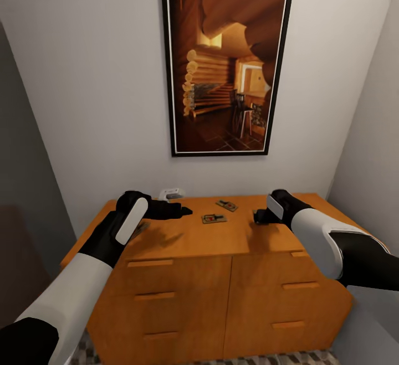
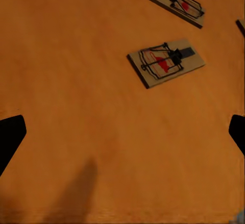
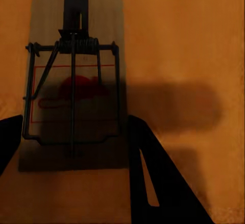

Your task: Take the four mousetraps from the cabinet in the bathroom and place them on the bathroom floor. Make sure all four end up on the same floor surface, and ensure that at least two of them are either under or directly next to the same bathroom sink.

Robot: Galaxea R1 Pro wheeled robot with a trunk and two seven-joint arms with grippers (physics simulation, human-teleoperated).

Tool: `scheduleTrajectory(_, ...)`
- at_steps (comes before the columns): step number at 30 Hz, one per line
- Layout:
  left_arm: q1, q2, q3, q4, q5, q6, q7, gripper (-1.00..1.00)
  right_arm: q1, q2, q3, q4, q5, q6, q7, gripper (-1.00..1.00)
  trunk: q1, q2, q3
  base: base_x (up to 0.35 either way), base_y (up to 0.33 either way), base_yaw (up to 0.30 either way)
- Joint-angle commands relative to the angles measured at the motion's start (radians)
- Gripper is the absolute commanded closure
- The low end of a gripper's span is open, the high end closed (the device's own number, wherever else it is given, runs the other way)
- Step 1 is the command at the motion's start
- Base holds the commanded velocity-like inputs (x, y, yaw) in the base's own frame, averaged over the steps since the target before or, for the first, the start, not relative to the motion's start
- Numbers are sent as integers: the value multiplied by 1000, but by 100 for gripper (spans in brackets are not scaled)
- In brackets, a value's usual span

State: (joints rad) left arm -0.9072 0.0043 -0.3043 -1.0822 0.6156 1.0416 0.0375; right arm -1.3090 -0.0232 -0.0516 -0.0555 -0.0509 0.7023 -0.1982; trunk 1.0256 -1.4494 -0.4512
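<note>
Orange-brown wood fills most of what I see: the cabinet [image 1: 221, 276] stands square before me, its drawer fronts lined with slim bar handles, its flat top running back to a pale wall where a framed picture [image 1: 227, 63] of a log-cabin room hangs at twelve o'clock. On that top, near the middle, one mousetrap [image 1: 214, 218] lies flat, and a second mousetrap [image 1: 226, 205] sits just beyond it toward one o'clock, the two apart. My left pincer [image 1: 180, 210] hangs over the top at about ten o'clock from the nearer trap, not touching it; in my left wrist view its dark fingertips [image 2: 11, 138] stand wide at the two edges of the frame with bare wood between them, so it is spread open and holds nothing, while both traps [image 2: 166, 63] [image 2: 174, 2] lie farther ahead. My right pincer [image 1: 259, 216] is low over the top at three o'clock from the nearer trap. In my right wrist view a third mousetrap [image 3: 76, 78] lies flat, and my two dark fingers [image 3: 153, 183] straddle its near end, spread to either side of the board; whether they touch it I cannot tell. A small white object [image 1: 171, 193] rests against the wall behind my left pincer. A strip of patterned bathroom floor [image 1: 288, 358] shows at the cabinet's foot.
</note>
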Motion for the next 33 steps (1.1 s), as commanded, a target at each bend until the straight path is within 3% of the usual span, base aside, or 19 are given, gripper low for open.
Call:
scheduleTrajectory(1,-1,0,-1,-1,4,3,5,-100,0,0,-6,26,-15,3,-10,100,-1,-1,-1,-344,0,0)
scheduleTrajectory(12,-1,1,-1,0,4,0,7,-100,0,2,-5,23,-16,3,-10,100,-1,-1,-1,-329,0,0)
scheduleTrajectory(23,-1,2,-1,11,3,-4,11,-100,0,10,-4,-98,-18,23,-12,100,-1,-1,-1,-56,0,0)
scheduleTrajectory(29,-1,2,0,12,1,-6,12,-100,-1,12,-7,-222,-18,108,-13,100,-1,-1,-1,-3,0,0)
scheduleTrajectory(33,-1,3,0,13,-1,-6,14,-100,-1,15,-7,-374,-17,251,-16,100,-1,-1,-1,0,0,0)
